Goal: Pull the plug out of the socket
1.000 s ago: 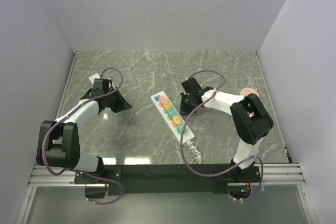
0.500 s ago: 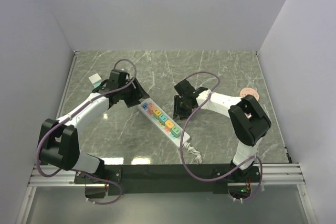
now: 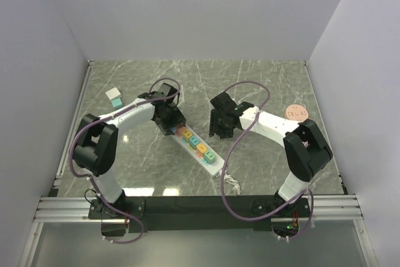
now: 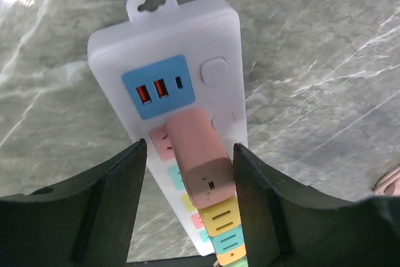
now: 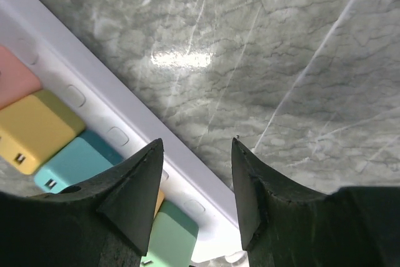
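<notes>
From overhead, my left gripper [image 3: 170, 120] hides the far end of the socket [image 3: 201, 148]. On the right wrist camera the strip runs off the left edge. The marks on the pink disc [image 3: 295, 112] are too small for me to read.

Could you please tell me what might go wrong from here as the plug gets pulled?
The right gripper hangs open at the edge of the socket and does not seem to press it, so the whole strip may lift with the pink plug. The yellow plug sits tight against the pink one, so the open left gripper could catch both.
</notes>
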Available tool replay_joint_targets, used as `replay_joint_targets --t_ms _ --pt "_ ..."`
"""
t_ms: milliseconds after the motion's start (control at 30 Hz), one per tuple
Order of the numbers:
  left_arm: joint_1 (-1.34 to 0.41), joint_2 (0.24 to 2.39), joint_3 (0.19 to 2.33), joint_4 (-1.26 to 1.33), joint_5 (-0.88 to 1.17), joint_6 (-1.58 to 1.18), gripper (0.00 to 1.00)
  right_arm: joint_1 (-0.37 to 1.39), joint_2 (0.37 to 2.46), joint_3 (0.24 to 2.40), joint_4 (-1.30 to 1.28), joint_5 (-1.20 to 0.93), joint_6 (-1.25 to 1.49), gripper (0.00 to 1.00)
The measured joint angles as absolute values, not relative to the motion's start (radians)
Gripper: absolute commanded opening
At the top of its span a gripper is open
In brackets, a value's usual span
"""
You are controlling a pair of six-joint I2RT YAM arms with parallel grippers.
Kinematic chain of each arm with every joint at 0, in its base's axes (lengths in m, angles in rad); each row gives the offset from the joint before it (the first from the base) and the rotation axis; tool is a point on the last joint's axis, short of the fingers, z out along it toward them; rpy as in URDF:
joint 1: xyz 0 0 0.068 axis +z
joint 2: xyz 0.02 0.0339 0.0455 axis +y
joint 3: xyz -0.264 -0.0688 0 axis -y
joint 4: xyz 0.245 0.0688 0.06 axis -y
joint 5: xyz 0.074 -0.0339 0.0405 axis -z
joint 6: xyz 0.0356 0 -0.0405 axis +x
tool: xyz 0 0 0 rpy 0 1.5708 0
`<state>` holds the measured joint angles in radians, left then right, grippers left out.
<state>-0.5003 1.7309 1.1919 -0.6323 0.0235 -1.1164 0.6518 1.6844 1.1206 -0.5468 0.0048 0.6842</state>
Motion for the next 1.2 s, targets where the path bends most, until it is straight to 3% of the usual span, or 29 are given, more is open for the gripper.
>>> replay_joint_targets --t_ms 233,367,533,867,1200 --pt "-0.509 1.747 1.259 -0.665 0.021 -1.119 0.37 0.652 1.669 1.117 -0.547 0.008 0.682 0.50" --pt "-0.510 1.793 1.314 -0.662 0.058 -1.100 0.12 0.652 1.665 1.101 -0.547 0.001 0.678 0.49" --pt "-0.513 1.893 1.433 -0.667 0.126 -1.033 0.01 0.652 1.641 1.082 -0.542 -0.031 0.660 0.52" --pt "-0.521 2.158 1.806 -0.749 0.247 -0.853 0.01 0.651 1.538 1.088 -0.585 0.067 0.637 0.63" --pt "-0.521 2.224 1.906 -0.789 0.315 -0.759 0.04 0.651 1.562 1.164 -0.574 -0.014 0.490 0.63"
